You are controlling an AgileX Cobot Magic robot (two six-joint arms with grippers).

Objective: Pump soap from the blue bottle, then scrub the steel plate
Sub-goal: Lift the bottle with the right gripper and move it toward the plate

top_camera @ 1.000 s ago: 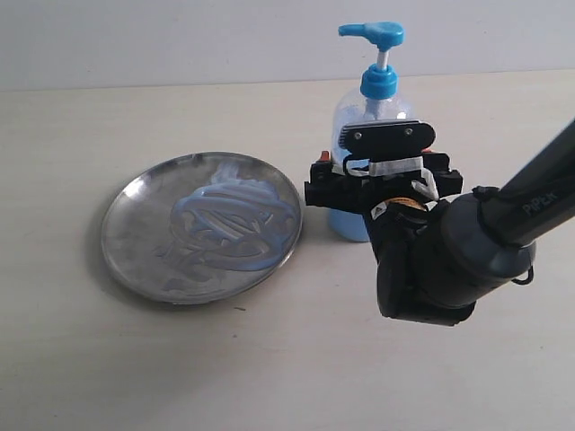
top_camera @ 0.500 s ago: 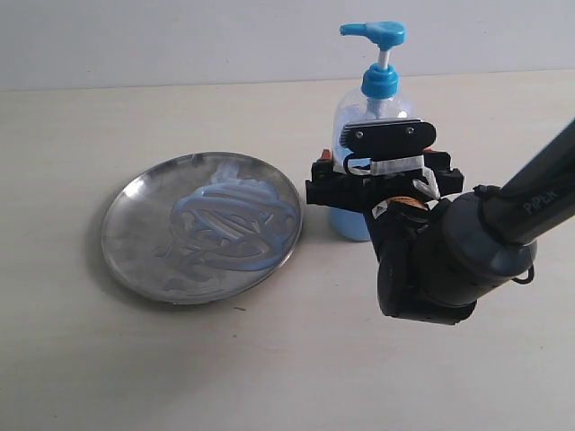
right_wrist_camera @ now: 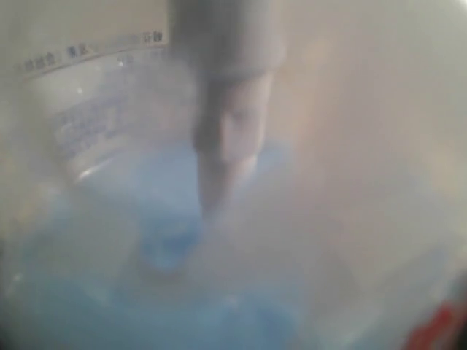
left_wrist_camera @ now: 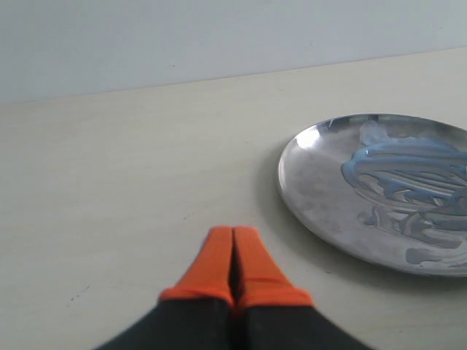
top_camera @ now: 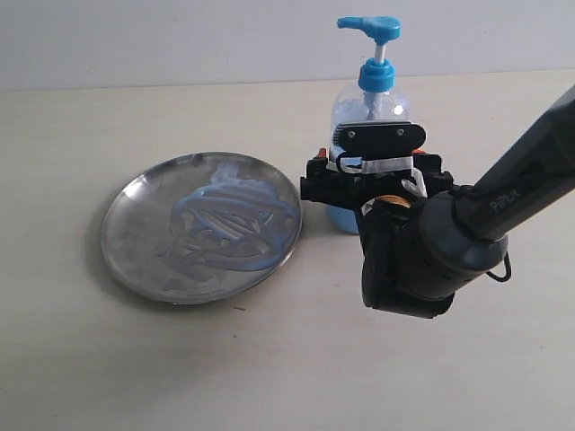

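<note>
Soap (top_camera: 229, 224) is lying in pale blue streaks across the middle of the steel plate (top_camera: 121, 211). In the outside view the plate is sitting on the tabletop (top_camera: 269, 359) to the left of the blue bottle (top_camera: 359, 103), near it but not touching. The blue bottle is standing straight up, its long side going up and down, with its pump head (top_camera: 373, 27) sitting high on top. The right pincer (top_camera: 370, 171) is sitting close against the lower belly of the bottle. It is so close that its own camera is showing only a blur of blue liquid and label, so I cannot tell if it is spread or pinching the bottle. The pump head is sitting well above this pincer, so I am guessing a push on it is calling for a reach from up high, straight down. The left pincer (left_wrist_camera: 233, 240) is hanging low over the tabletop with its orange fingers (left_wrist_camera: 211, 266) pressed together, holding nothing. The plate is lying near it, so the left arm is looking like the nearer one for scrubbing.
</note>
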